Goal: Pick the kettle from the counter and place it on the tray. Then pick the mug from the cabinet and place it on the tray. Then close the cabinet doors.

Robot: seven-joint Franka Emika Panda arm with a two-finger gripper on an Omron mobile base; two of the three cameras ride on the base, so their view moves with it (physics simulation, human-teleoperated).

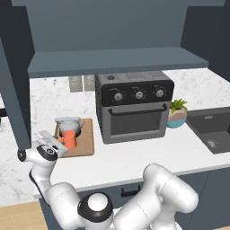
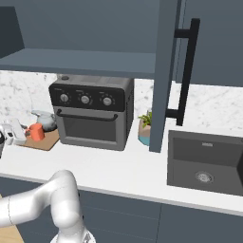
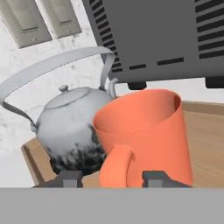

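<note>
The orange mug (image 1: 68, 139) (image 2: 36, 132) (image 3: 144, 131) stands upright on the wooden tray (image 1: 86, 143) (image 2: 47, 142) (image 3: 205, 131), right in front of the silvery kettle (image 1: 68, 123) (image 2: 43, 119) (image 3: 70, 127), which also sits on the tray. My gripper (image 1: 59, 144) (image 2: 21, 135) (image 3: 113, 178) is at the mug's near side. Its fingertips straddle the mug's handle with a small gap on each side, so it is open. Above the counter (image 1: 134, 155), the cabinet (image 1: 117, 60) stands with both doors (image 1: 13, 99) (image 2: 163, 71) swung out.
A dark toaster oven (image 1: 134, 105) stands just right of the tray. A teal-and-tan plant pot (image 1: 177, 114) sits beyond it, then the black sink (image 1: 211, 128). Wall switches (image 3: 39, 19) are behind the kettle. The right door's black bar handle (image 2: 187, 71) juts out over the counter.
</note>
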